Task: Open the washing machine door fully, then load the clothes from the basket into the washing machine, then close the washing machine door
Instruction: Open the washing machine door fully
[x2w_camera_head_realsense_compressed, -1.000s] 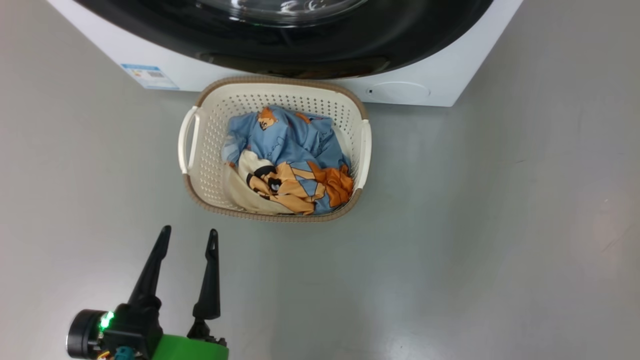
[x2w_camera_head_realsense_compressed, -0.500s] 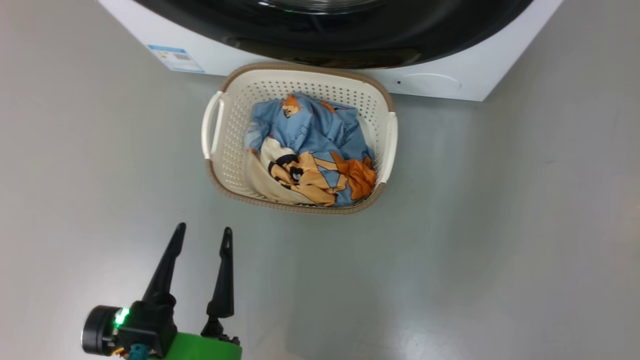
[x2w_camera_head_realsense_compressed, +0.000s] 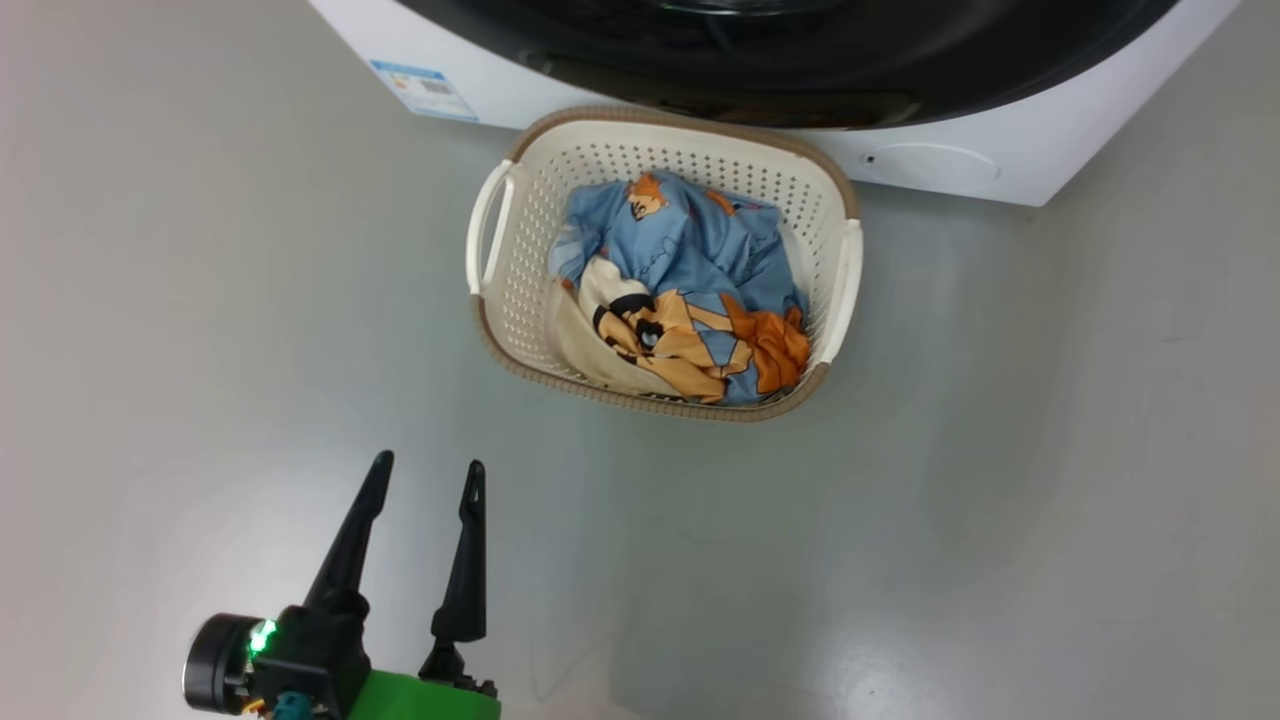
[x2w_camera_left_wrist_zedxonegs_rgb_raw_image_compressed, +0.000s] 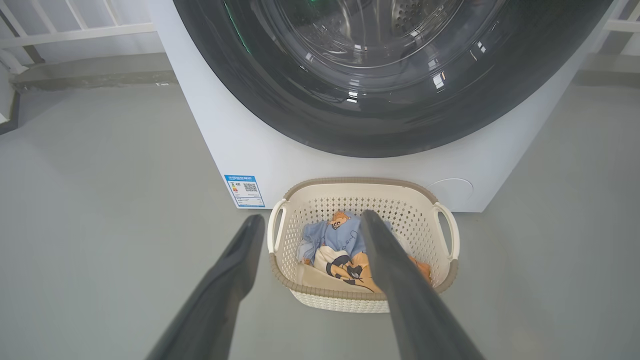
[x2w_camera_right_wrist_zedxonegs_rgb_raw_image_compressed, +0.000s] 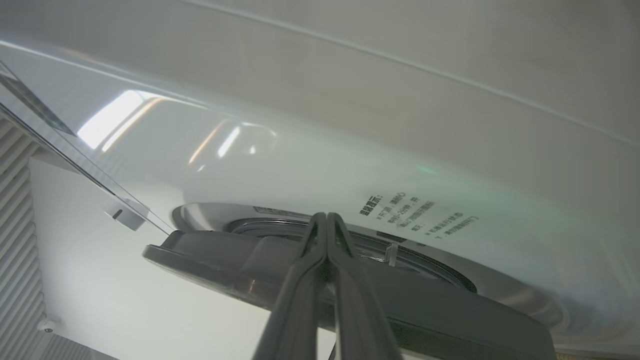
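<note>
The white washing machine (x2w_camera_head_realsense_compressed: 960, 165) runs along the top of the head view, the glossy black rim of its door (x2w_camera_head_realsense_compressed: 780, 60) facing me. Just in front of it on the floor stands the cream basket (x2w_camera_head_realsense_compressed: 700, 410), holding the blue, orange and cream clothes (x2w_camera_head_realsense_compressed: 690, 290). My left gripper (x2w_camera_head_realsense_compressed: 429, 463) hovers open and empty over the floor, short of the basket and to its left. In the left wrist view its gripper (x2w_camera_left_wrist_zedxonegs_rgb_raw_image_compressed: 312, 217) frames the basket (x2w_camera_left_wrist_zedxonegs_rgb_raw_image_compressed: 340, 295) and clothes (x2w_camera_left_wrist_zedxonegs_rgb_raw_image_compressed: 330, 240) below the door (x2w_camera_left_wrist_zedxonegs_rgb_raw_image_compressed: 300, 115). My right gripper (x2w_camera_right_wrist_zedxonegs_rgb_raw_image_compressed: 326, 216) is shut, its tips at the door's grey edge (x2w_camera_right_wrist_zedxonegs_rgb_raw_image_compressed: 225, 255), which stands slightly off the machine's front (x2w_camera_right_wrist_zedxonegs_rgb_raw_image_compressed: 350, 175).
Bare grey floor (x2w_camera_head_realsense_compressed: 900, 520) surrounds the basket on its left, right and near sides. A blue label (x2w_camera_head_realsense_compressed: 424, 88) marks the machine's lower left corner. White railings and a low ledge (x2w_camera_left_wrist_zedxonegs_rgb_raw_image_compressed: 90, 65) run behind the machine on its left.
The whole head picture has slid to the right, so the camera has turned. Basket, clothes and machine keep their places relative to each other. The left gripper stays open.
</note>
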